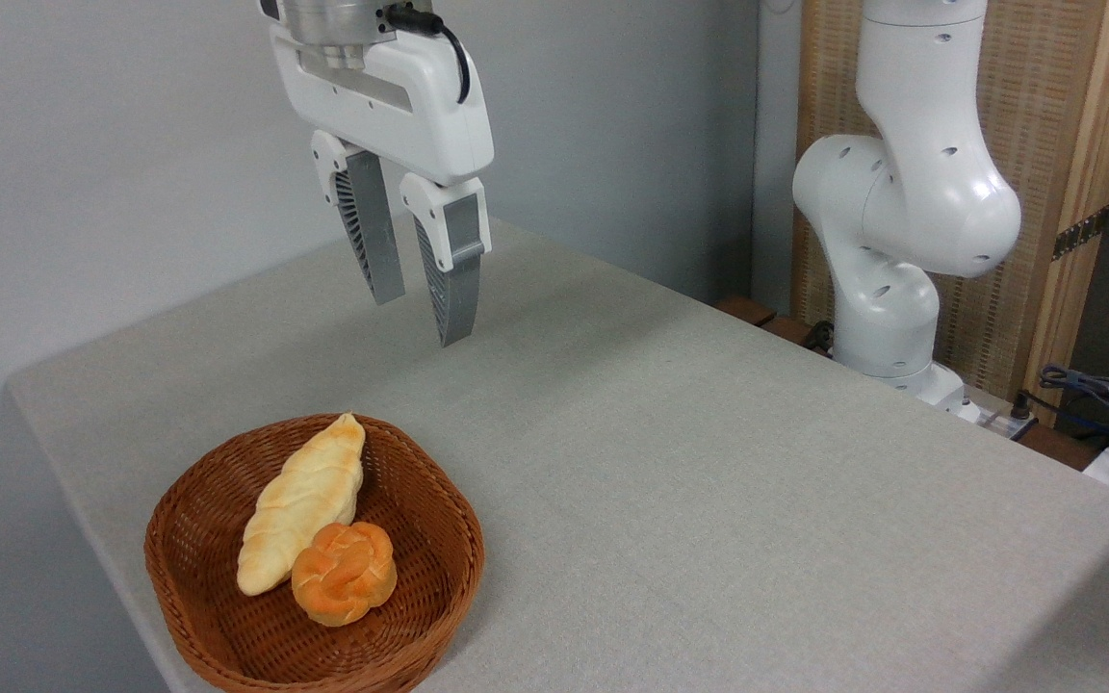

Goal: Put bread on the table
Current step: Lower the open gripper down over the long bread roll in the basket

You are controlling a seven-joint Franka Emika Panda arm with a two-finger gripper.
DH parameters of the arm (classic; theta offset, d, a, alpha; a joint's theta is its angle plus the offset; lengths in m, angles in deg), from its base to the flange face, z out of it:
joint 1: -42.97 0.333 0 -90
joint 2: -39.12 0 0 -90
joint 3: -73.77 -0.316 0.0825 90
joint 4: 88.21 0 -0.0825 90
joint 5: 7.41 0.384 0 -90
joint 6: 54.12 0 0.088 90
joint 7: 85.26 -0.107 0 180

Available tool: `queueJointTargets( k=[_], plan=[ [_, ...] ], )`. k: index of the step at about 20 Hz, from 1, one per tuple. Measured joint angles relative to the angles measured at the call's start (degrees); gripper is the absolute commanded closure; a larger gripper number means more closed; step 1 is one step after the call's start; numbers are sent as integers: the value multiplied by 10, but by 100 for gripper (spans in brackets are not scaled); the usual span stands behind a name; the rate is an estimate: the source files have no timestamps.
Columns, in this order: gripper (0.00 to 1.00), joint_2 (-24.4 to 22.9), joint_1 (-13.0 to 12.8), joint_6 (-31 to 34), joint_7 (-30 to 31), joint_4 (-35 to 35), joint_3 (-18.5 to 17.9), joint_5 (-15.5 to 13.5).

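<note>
The bread lies in the wicker basket at about seven o'clock on the surface, its lower end touching a round orange roll at its five o'clock. The tool hangs well above, toward twelve o'clock from the basket, fingers parted and empty. The loaf looks light, soft and a bit springy, so a hard pinch could dent it. I would take it across its upper half, clear of the roll.
</note>
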Motion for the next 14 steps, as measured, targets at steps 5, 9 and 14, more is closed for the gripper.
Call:
queueJointTargets(
  k=[5, 9, 14],
  plan=[
    [0, -2, 2, -1, 0, 0, -3, 0],
    [0, -2, 2, -3, 0, 0, -5, 0],
    [0, 0, 4, -64, 41, 18, -6, -8]
  ],
)
